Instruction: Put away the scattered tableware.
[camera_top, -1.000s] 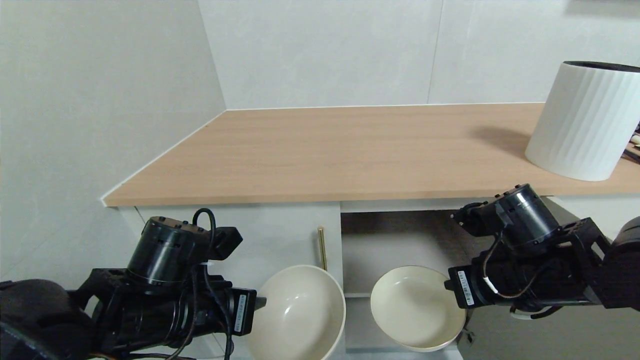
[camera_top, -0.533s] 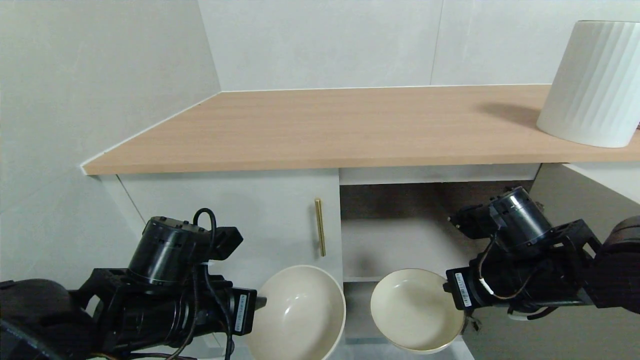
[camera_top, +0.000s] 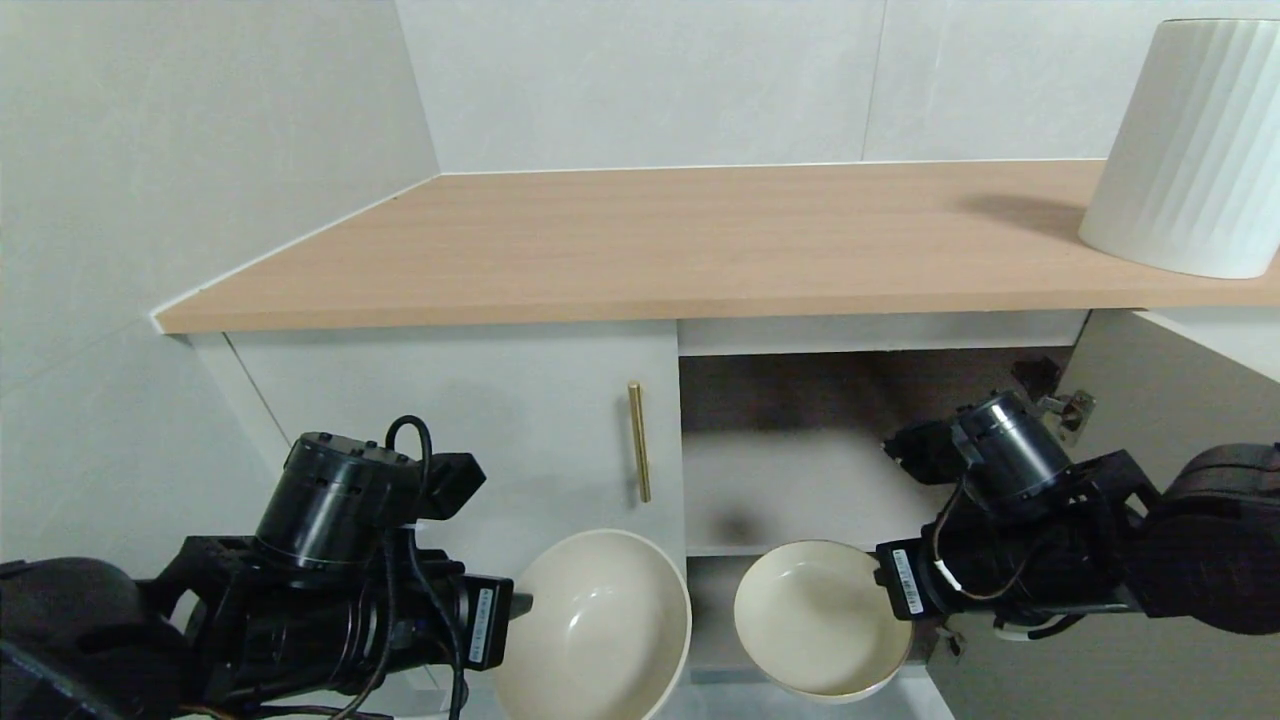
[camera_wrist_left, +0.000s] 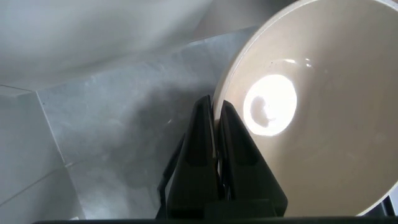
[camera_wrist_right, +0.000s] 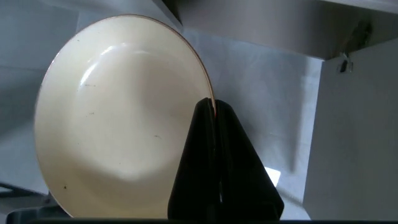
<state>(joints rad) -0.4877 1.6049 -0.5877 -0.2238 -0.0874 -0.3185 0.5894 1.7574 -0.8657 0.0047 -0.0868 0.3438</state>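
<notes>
Clamps the left end effector tight on the rim of the left bowl and keeps it parked low in front of the closed cabinet door, same spot in the picture for the whole last second. Clamps the right end effector just as tight on the rim of the right bowl, tipped up on edge, and eases it a shade toward the robot's left, now in front of the open compartment. Sinks the head view too over that second: a camera move, not a move of the things, bringing much more of the door and the compartment into sight and sliding the table up the picture. Reads as lining up for stowage, with both bowls off the table, down at cabinet level, neither yet set down. Probably sends the right bowl in first, onto the inner shelf or the floor below it. Mind the shelf edge straight ahead of that bowl, and the swung-open door with its hinge close by the right arm. Mind also the brass handle just above the left bowl: shut on that side, so calls for a reach across to the opening, with no free end effector for the handle. Farther back, finds a tall white ribbed container standing at the right end of the table, and behind everything the pale tiled wall.
</notes>
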